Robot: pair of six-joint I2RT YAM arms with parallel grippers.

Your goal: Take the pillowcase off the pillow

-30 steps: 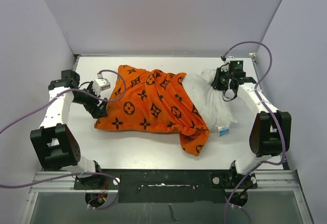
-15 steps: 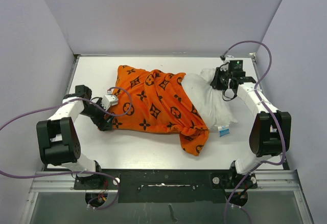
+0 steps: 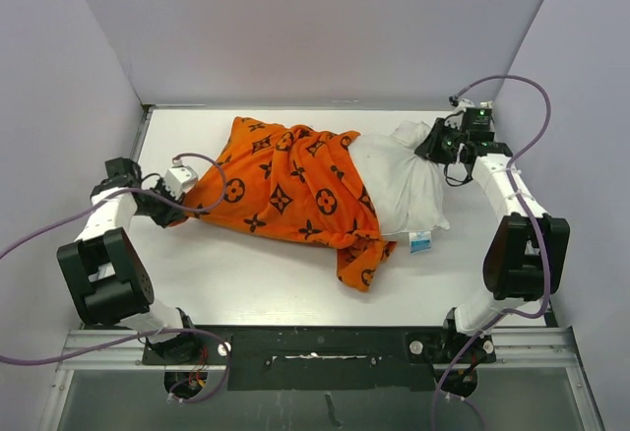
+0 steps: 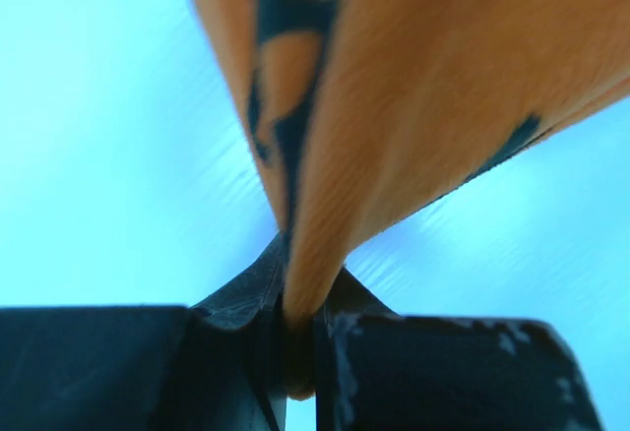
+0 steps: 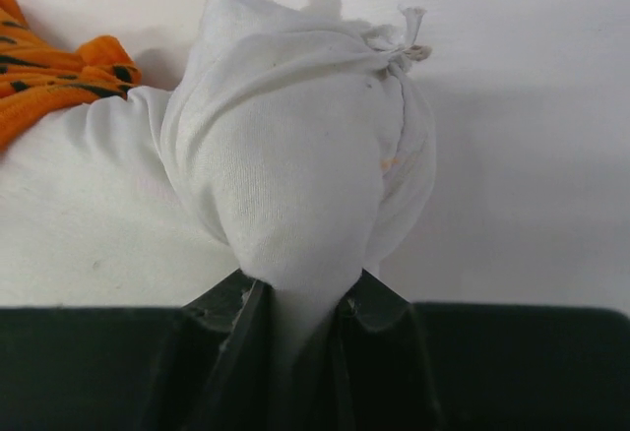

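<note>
The orange pillowcase (image 3: pixel 290 190) with black motifs lies across the middle of the table and covers the left part of the white pillow (image 3: pixel 399 183), whose right end sticks out bare. My left gripper (image 3: pixel 180 205) is shut on the pillowcase's left corner; in the left wrist view the orange fabric (image 4: pixel 394 116) runs up taut from between the jaws (image 4: pixel 300 328). My right gripper (image 3: pixel 436 146) is shut on the pillow's far right corner, and the right wrist view shows that bunched white corner (image 5: pixel 295 175) pinched in my right gripper (image 5: pixel 300 328).
A small blue-and-white tag (image 3: pixel 421 243) hangs at the pillow's near right edge. A loose orange flap (image 3: pixel 359 264) trails toward the front. White walls close in the table at the back and both sides.
My left gripper closed on the pillowcase's left corner and pulled it leftward, stretching the fabric. The right gripper drew the pillow's corner a little to the right and back.
</note>
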